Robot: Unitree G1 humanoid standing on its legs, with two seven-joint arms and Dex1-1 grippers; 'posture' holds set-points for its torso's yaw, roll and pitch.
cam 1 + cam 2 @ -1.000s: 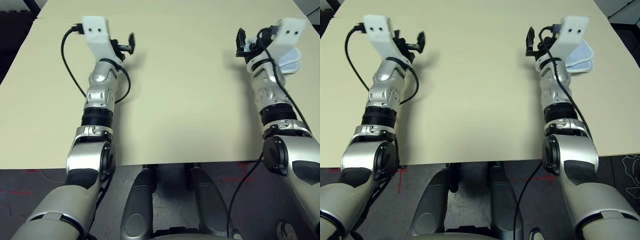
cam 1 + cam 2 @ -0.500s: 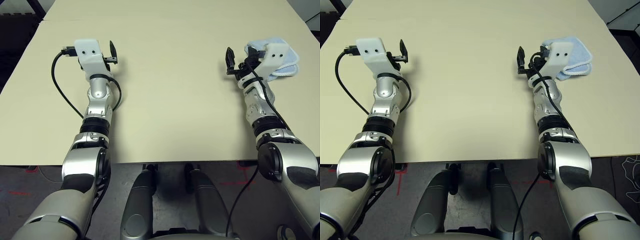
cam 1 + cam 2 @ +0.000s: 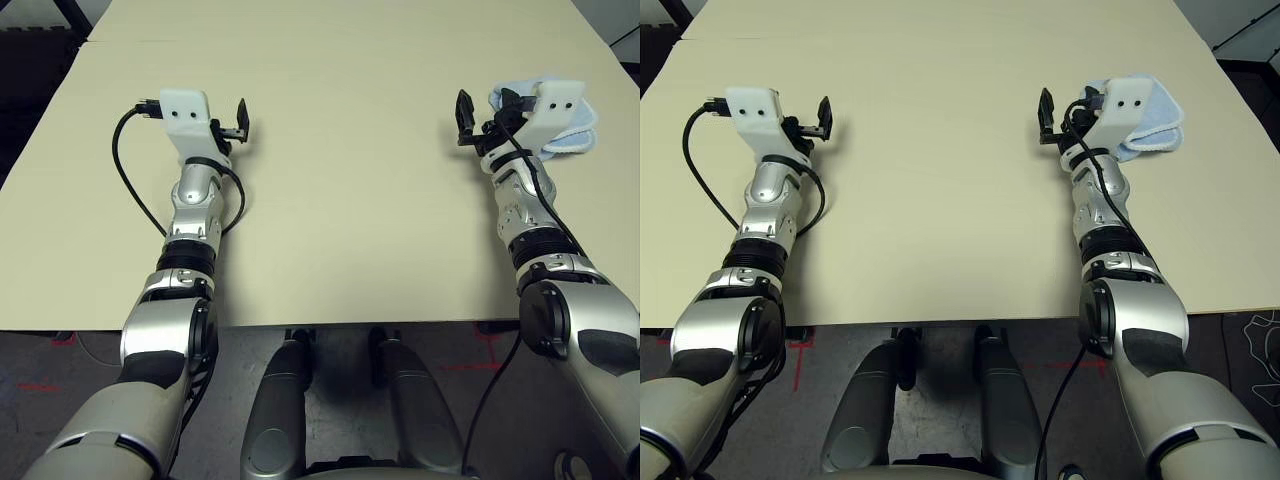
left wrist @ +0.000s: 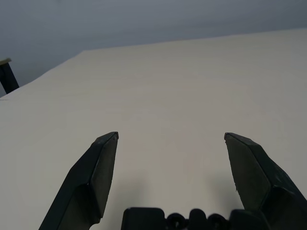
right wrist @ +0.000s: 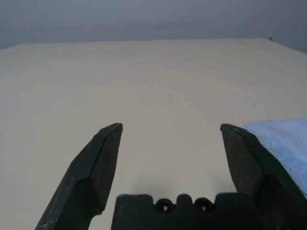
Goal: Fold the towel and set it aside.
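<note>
Already folded, the towel (image 3: pixel 1150 125) lies as a small light-blue bundle on the table (image 3: pixel 940 200), toward its right edge. It sits just beside and partly behind the right gripper (image 3: pixel 1065 118), on that gripper's outer side; the right wrist view shows a blue corner next to one finger, not between the two. Right gripper: jaws spread wide, nothing held. Left gripper (image 3: pixel 228 128): also wide open and empty, well apart from the towel, over bare tabletop on the opposite side. Judging by this, both fold and set-aside look done, so the step in hand is the release and pull-away. Next move likely calls only for drawing both arms back clear of the towel without snagging the soft cloth; no regrasp seems needed.
</note>
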